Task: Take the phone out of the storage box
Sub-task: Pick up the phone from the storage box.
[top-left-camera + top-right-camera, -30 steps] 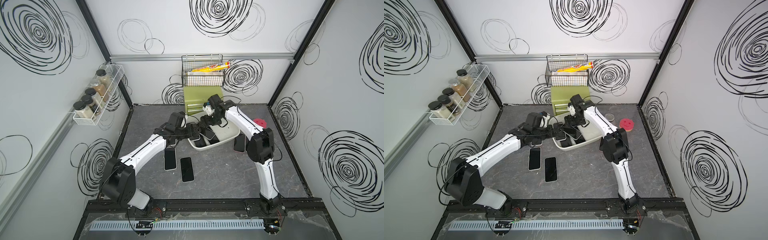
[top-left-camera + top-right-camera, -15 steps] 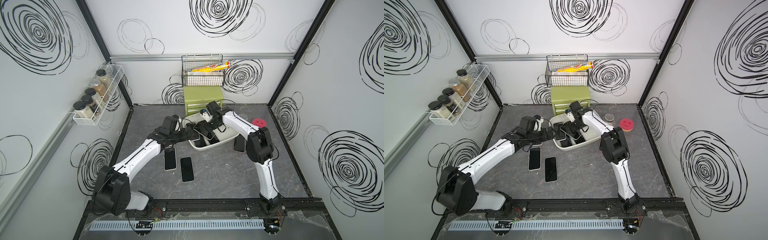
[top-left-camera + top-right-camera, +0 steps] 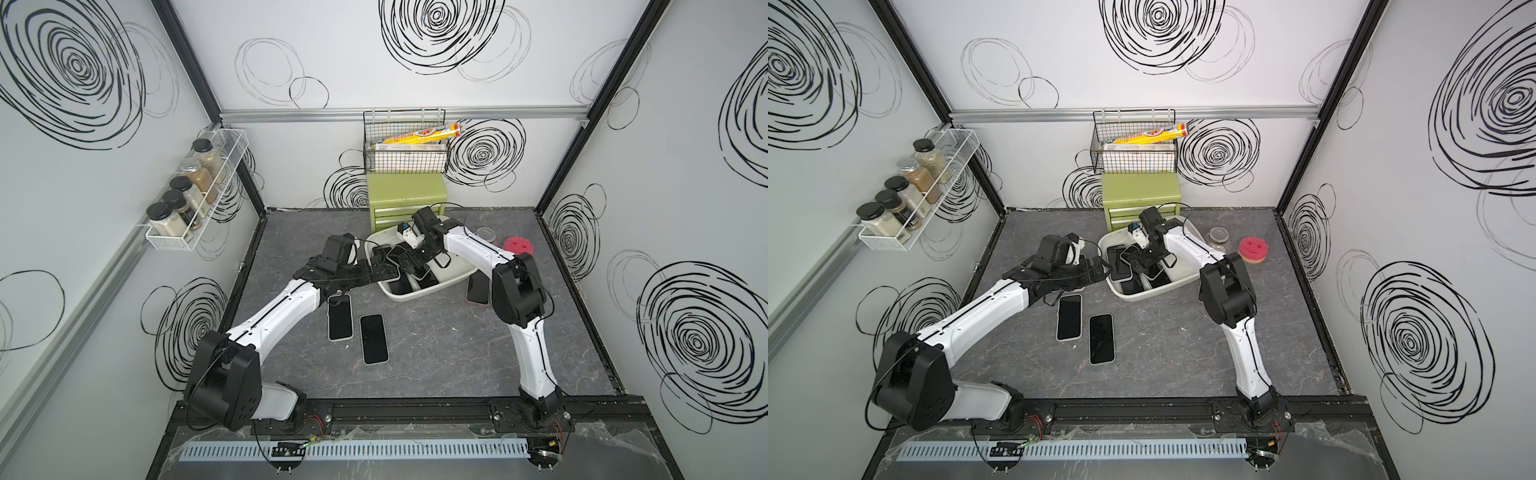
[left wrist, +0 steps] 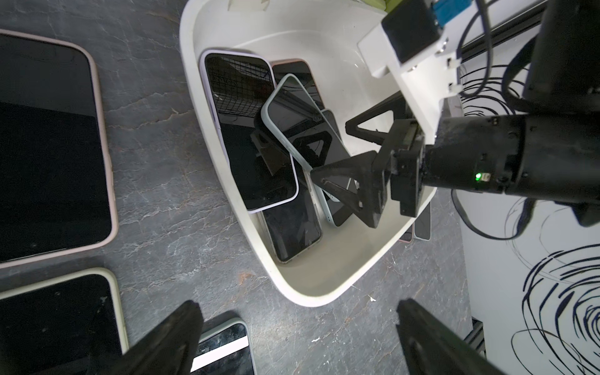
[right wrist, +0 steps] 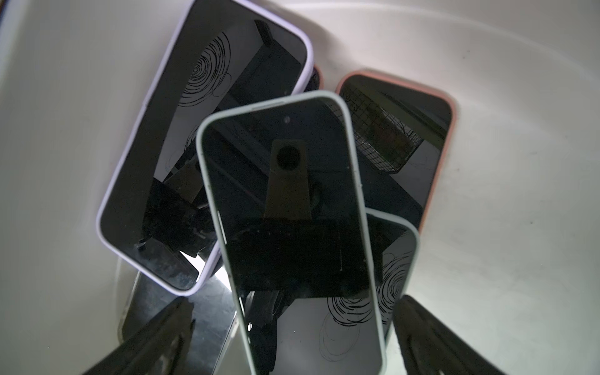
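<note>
1. The storage box (image 3: 455,274) holds a loose pile of phones, screens up. The mint-edged phone (image 5: 292,227) lies topmost, overlapping a lilac-edged phone (image 5: 201,146) and a pink-edged phone (image 5: 406,130).
2. The right gripper (image 4: 329,149) is inside the box, jaws spread wide either side of the mint-edged phone, clasping nothing.
3. The left gripper (image 3: 376,270), jaws wide apart and empty, sits just outside the box's rim.
4. Beside the box, on the left arm's side, two dark-screened phones (image 3: 340,318) (image 3: 373,338) lie flat.
</note>
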Controlling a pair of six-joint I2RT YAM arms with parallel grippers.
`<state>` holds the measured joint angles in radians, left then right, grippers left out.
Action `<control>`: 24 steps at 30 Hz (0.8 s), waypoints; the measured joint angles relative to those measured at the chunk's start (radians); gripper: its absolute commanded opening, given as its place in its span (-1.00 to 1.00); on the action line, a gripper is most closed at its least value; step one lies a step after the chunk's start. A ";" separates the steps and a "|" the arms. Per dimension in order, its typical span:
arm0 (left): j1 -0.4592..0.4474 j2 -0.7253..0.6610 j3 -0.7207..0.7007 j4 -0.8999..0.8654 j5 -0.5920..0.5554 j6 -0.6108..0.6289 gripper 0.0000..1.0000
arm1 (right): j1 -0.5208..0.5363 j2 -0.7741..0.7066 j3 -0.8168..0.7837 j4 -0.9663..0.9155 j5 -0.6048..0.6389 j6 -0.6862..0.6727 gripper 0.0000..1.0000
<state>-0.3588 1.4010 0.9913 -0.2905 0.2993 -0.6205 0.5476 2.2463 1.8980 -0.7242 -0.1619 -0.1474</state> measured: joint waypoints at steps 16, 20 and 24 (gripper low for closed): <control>0.002 -0.001 -0.021 0.000 0.000 0.000 0.98 | 0.016 0.034 -0.002 0.015 0.063 0.005 0.25; 0.002 -0.001 -0.021 0.000 0.000 0.000 0.97 | 0.019 0.034 -0.002 0.018 0.082 0.015 -0.32; 0.002 -0.001 -0.021 0.001 0.004 0.000 0.97 | 0.019 0.027 -0.006 0.018 0.097 0.032 -0.41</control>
<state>-0.3569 1.4002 0.9703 -0.2897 0.3035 -0.6205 0.5663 2.2738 1.8923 -0.7067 -0.0647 -0.1150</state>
